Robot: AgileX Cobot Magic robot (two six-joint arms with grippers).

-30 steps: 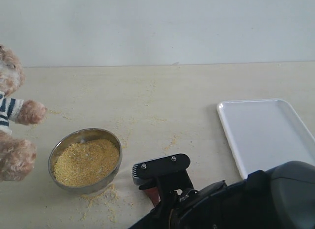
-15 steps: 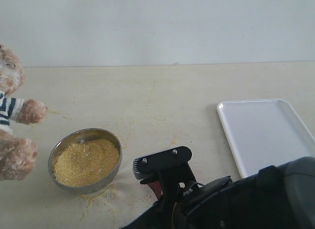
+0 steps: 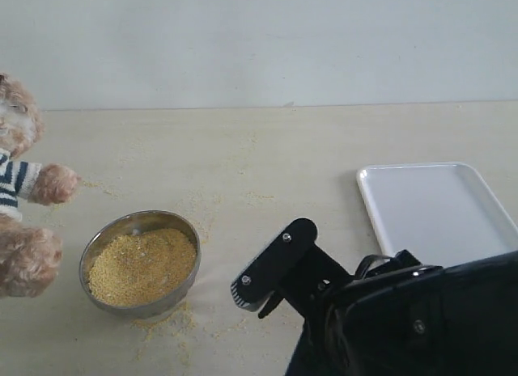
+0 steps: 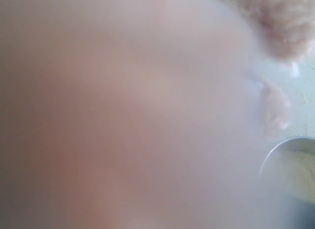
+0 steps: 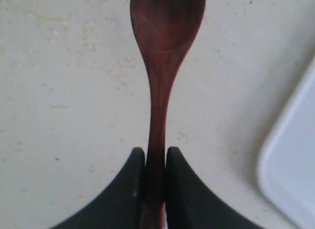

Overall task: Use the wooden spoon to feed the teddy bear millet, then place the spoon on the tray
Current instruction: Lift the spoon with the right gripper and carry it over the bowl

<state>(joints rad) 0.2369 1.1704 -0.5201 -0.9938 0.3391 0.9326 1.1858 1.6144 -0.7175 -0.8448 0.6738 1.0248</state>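
Observation:
The wooden spoon (image 5: 165, 47) is dark reddish-brown, and its round bowl looks empty above the bare tabletop. My right gripper (image 5: 155, 156) is shut on its slim handle. In the exterior view this gripper (image 3: 272, 264) hangs tilted between the bowl and the tray, and it hides the spoon. The millet (image 3: 142, 264) fills a round metal bowl (image 3: 87, 255). The teddy bear (image 3: 19, 200) in its striped shirt sits at the left edge. The white tray (image 3: 441, 218) lies on the right. The left wrist view is a close pinkish blur with bear fur (image 4: 278, 22) at one corner.
Loose grains (image 3: 168, 319) are scattered in front of the bowl and across the table's middle. The tray's rounded corner (image 5: 290, 175) lies near the spoon handle. A pale wall rises behind the table. My right arm's dark body fills the near right corner.
My right gripper has swung to the right and tilted, so its black finger bar now slants. The reddish spoon seen under it earlier is hidden in the exterior view.

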